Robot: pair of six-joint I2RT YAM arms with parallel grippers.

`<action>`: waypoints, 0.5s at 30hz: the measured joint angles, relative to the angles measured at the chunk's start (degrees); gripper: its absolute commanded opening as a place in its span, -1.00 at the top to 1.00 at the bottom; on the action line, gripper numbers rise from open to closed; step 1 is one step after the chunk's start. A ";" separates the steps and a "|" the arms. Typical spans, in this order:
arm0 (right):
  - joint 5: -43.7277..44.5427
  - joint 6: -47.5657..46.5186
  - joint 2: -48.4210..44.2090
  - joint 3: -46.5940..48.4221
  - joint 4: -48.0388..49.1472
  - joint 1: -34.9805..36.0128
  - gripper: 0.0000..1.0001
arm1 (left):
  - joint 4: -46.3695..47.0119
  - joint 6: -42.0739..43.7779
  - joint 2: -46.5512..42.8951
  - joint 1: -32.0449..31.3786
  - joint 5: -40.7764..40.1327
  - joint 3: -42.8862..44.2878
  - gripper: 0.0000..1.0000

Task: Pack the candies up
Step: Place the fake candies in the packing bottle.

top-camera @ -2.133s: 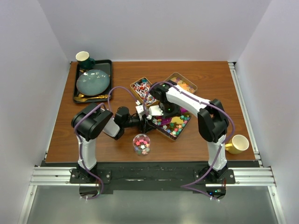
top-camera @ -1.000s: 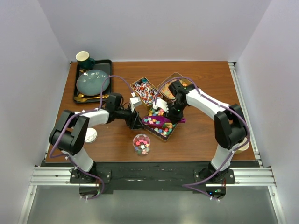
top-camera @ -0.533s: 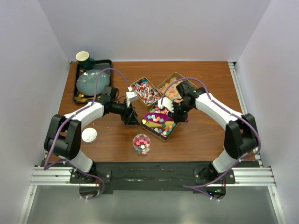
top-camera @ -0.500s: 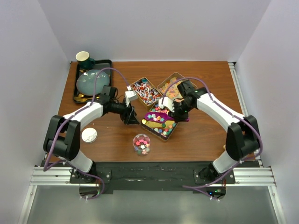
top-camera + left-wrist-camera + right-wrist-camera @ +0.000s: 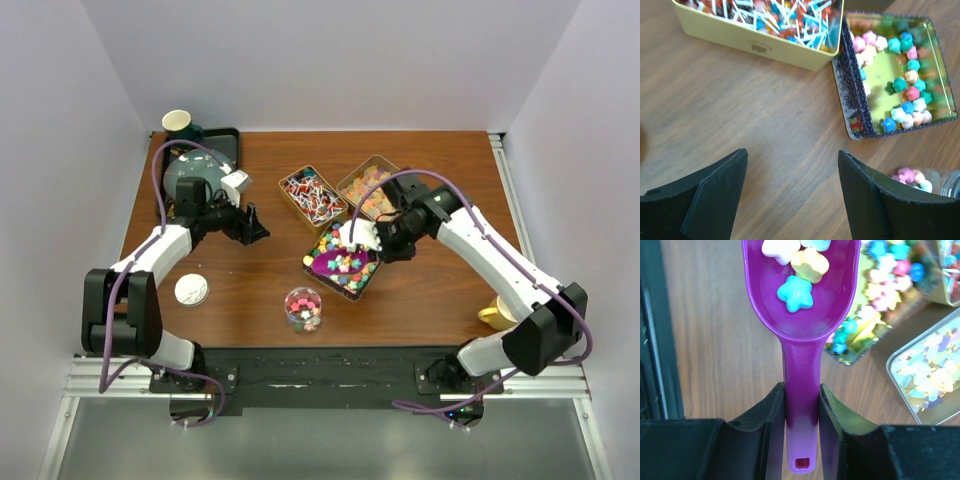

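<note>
The candies lie in three tins: red-white-blue wrapped ones [image 5: 312, 195], orange-yellow gummies [image 5: 372, 188] and bright star-shaped pieces [image 5: 350, 268]. A clear jar [image 5: 303, 308] near the front holds some multicolour pieces. My right gripper [image 5: 372, 238] [image 5: 801, 390] is shut on the handle of the purple scoop [image 5: 805, 305], which carries several star candies [image 5: 796, 292] and hangs beside the star tin [image 5: 880, 290]. Over bare wood left of the tins, my left gripper [image 5: 255, 228] [image 5: 792, 170] stands open and empty. The wrapped-candy tin [image 5: 765, 30], star tin [image 5: 900, 75] and jar [image 5: 927, 182] show ahead of it.
A black tray [image 5: 228, 140] with a teal plate [image 5: 195, 175] and a green mug [image 5: 178, 124] sits at the back left. A white lid [image 5: 190, 290] lies front left. A yellow mug [image 5: 495, 315] stands front right.
My left arm has swung back to the left, away from the tins, and its jaws have opened wider. The right arm has lifted the scoop higher over the star tin.
</note>
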 measured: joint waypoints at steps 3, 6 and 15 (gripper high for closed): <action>3.02 -0.81 -0.48 0.00 -2.49 4.07 1.00 | 0.92 -0.66 -1.77 0.76 -0.17 0.00 -0.55; 5.73 -0.96 -0.46 0.00 -4.20 8.02 1.00 | 1.95 -1.22 -3.21 1.27 -0.15 -0.35 -0.55; 13.35 0.59 4.42 6.73 -8.35 14.73 1.00 | 4.31 -2.93 -6.60 2.25 0.04 -3.78 -0.55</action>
